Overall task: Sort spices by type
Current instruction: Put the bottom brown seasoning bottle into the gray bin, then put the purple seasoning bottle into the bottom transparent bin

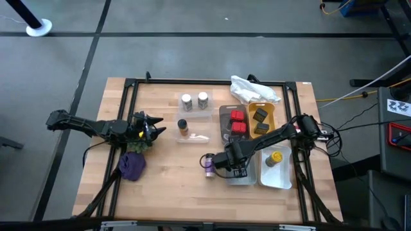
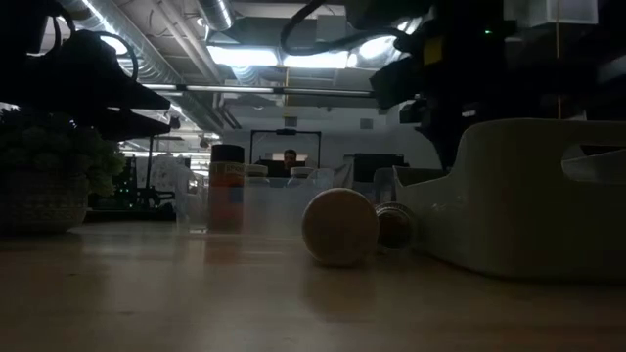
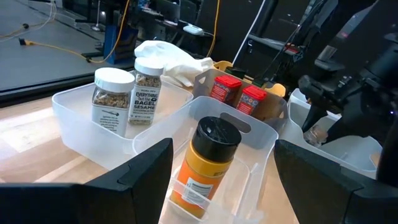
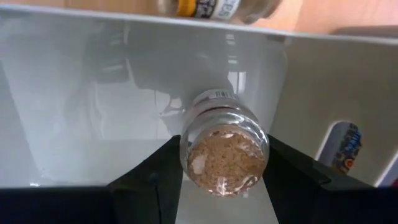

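My right gripper points down into a grey bin at the near right, shut on a glass spice jar of brown powder. A purple-capped jar lies on its side on the table beside that bin. My left gripper waits open at the table's left, level and aimed at a dark-capped orange jar standing in a clear bin. Two silver-capped jars stand in another clear bin. Red tins fill a grey tray, dark tins a yellow one. My right gripper pinches the jar's glass body near its bottom end between its two fingers, coming from above and pointing down. The jar hangs upright with its glass bottom toward the wrist and its other end toward the bin's floor. Whether it touches the floor I cannot tell.
A white tray with a yellow-capped jar stands right of the grey bin. A white plastic bag lies at the far edge. A purple cloth lump and a small green plant sit by my left gripper.
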You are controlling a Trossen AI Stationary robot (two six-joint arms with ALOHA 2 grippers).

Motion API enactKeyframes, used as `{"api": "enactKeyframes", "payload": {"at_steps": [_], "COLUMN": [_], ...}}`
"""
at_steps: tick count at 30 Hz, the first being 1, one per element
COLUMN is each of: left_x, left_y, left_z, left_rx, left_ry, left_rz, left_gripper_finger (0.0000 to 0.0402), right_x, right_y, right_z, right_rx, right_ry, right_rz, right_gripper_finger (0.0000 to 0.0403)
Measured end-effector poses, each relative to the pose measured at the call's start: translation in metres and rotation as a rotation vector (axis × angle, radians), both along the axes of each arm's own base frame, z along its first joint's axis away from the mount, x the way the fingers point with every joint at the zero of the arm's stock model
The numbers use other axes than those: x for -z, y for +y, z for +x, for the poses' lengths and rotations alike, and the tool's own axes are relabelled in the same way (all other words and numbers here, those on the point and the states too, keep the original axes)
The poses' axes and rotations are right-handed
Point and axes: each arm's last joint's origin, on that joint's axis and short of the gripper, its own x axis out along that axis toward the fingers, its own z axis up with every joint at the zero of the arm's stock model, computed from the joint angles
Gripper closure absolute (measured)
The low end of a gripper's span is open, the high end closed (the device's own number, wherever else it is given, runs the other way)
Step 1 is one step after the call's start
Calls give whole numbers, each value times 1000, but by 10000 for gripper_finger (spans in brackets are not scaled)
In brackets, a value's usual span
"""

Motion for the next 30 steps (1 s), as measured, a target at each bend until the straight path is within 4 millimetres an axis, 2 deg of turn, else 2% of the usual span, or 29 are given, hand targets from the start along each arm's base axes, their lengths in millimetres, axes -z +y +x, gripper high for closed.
{"api": "enactKeyframes", "payload": {"at_steps": [4,16,25,30], "left_x": [0,0,-1,-10], "left_y": [0,0,0,0], "left_z": [0,0,0,1], "left_rx": [0,0,0,2], "left_ry": [0,0,-8,-83], "left_rz": [0,-1,1,-6], "left_gripper_finger": [137,137,137,137], "right_x": [0,0,0,-7], "right_y": [0,1,0,-1], "right_z": [0,0,-2,-4], "right_rx": [-2,0,0,25], "right_ry": [2,1,14,54], "right_rz": [0,0,-4,-20], "right_gripper_finger": [213,167,164,164]}}
